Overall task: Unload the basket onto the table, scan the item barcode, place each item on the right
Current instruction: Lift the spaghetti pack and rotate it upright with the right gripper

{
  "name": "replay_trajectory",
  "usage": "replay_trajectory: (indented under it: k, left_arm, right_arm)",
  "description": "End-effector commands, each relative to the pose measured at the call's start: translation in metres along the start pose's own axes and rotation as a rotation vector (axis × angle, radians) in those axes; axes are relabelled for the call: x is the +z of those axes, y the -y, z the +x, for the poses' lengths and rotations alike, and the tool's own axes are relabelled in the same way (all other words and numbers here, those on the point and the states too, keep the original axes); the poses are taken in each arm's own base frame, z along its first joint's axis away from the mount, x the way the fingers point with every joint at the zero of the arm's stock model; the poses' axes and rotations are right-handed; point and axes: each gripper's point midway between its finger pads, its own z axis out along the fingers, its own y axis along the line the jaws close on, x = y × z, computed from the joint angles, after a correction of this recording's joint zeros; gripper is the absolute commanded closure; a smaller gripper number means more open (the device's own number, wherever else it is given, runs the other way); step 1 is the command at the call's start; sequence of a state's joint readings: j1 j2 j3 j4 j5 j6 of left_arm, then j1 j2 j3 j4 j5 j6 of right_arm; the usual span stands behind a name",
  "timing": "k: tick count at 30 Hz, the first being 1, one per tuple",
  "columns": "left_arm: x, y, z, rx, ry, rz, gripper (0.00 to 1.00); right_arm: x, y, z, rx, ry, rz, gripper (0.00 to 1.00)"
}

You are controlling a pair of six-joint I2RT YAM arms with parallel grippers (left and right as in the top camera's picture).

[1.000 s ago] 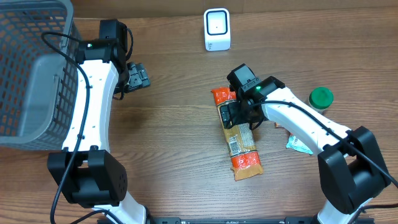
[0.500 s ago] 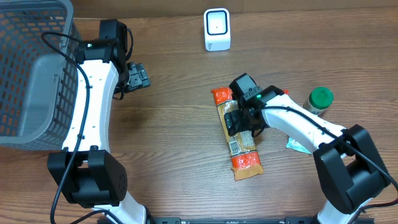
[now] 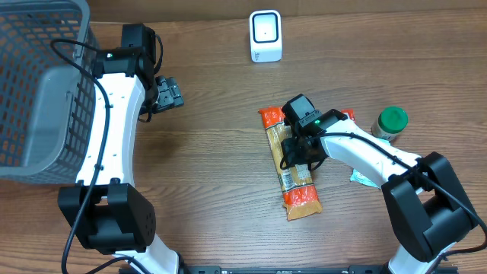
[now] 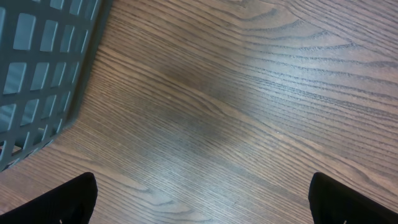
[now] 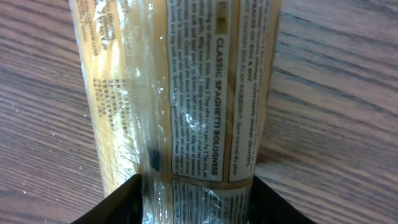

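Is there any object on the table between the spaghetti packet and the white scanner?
Nothing visible. Only bare table lies between the spaghetti packet and the white scanner. The right pincer straddles the packet.

The left gripper [image 3: 169,93] hovers far left, fingers [image 4: 62,205] spread wide; the right gripper [image 3: 297,151] points down, fingers [image 5: 118,208] clamping the spaghetti packet [image 5: 186,93].

Middle of clear spaghetti packet with orange ends [image 3: 291,181] hidden under right gripper [image 3: 297,156] overhead, both ends cropped in wrist view, grey plastic mesh basket [image 3: 38,84] cut by left edge, teal-white sachet [image 3: 365,178] half under arm
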State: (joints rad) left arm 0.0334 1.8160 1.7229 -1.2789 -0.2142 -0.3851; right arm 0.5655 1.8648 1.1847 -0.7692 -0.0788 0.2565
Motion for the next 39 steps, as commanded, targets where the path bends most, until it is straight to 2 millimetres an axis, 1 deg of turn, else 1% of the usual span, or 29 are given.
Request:
replay_trajectory:
  k: [1,5,8,9,14,19,21,23,27,31,33,34,35,36,39]
  left_arm:
    - [0.000,-0.001,0.000,0.016,0.003,-0.008,0.00]
    - [0.000,-0.001,0.000,0.016,0.003,-0.008,0.00]
    - [0.000,-0.001,0.000,0.016,0.003,-0.008,0.00]
    - [0.000,-0.001,0.000,0.016,0.003,-0.008,0.00]
    - [0.000,-0.001,0.000,0.016,0.003,-0.008,0.00]
    - [0.000,-0.001,0.000,0.016,0.003,-0.008,0.00]
    - [0.000,-0.001,0.000,0.016,0.003,-0.008,0.00]
    - [0.000,-0.001,0.000,0.016,0.003,-0.008,0.00]
    - [0.000,-0.001,0.000,0.016,0.003,-0.008,0.00]
    - [0.000,-0.001,0.000,0.016,0.004,-0.008,0.00]
    - [0.000,-0.001,0.000,0.016,0.004,-0.008,0.00]
    - [0.000,-0.001,0.000,0.016,0.003,-0.008,0.00]
    - [0.000,-0.001,0.000,0.016,0.003,-0.008,0.00]
    - [0.000,-0.001,0.000,0.016,0.003,-0.008,0.00]
    - [0.000,-0.001,0.000,0.016,0.004,-0.008,0.00]
  right_arm:
    - [-0.005,0.000,-0.003,-0.005,0.025,0.002,0.53]
    - [-0.005,0.000,-0.005,-0.006,0.033,-0.001,0.58]
    - [-0.005,-0.001,-0.005,-0.006,0.032,-0.002,0.68]
    - [-0.005,-0.001,-0.005,-0.006,0.031,-0.002,0.70]
    - [-0.005,-0.001,-0.004,-0.006,0.030,-0.005,0.72]
    - [-0.005,-0.001,-0.004,-0.005,0.029,-0.005,0.72]
    - [-0.005,-0.005,-0.003,-0.003,0.023,-0.028,0.72]
    - [-0.005,-0.006,-0.004,-0.003,0.026,-0.031,0.75]
    - [-0.005,-0.006,-0.004,-0.003,0.024,-0.032,0.76]
    - [-0.006,-0.013,-0.001,-0.004,0.011,-0.072,0.76]
    - [-0.006,-0.015,0.000,-0.005,0.006,-0.086,0.82]
    - [-0.006,-0.016,0.000,-0.005,0.004,-0.094,0.89]
    - [-0.006,-0.017,0.000,-0.007,0.004,-0.098,0.92]
    - [-0.006,-0.018,-0.001,-0.014,0.006,-0.104,0.94]
    - [-0.006,-0.023,0.001,-0.107,0.007,-0.119,0.94]
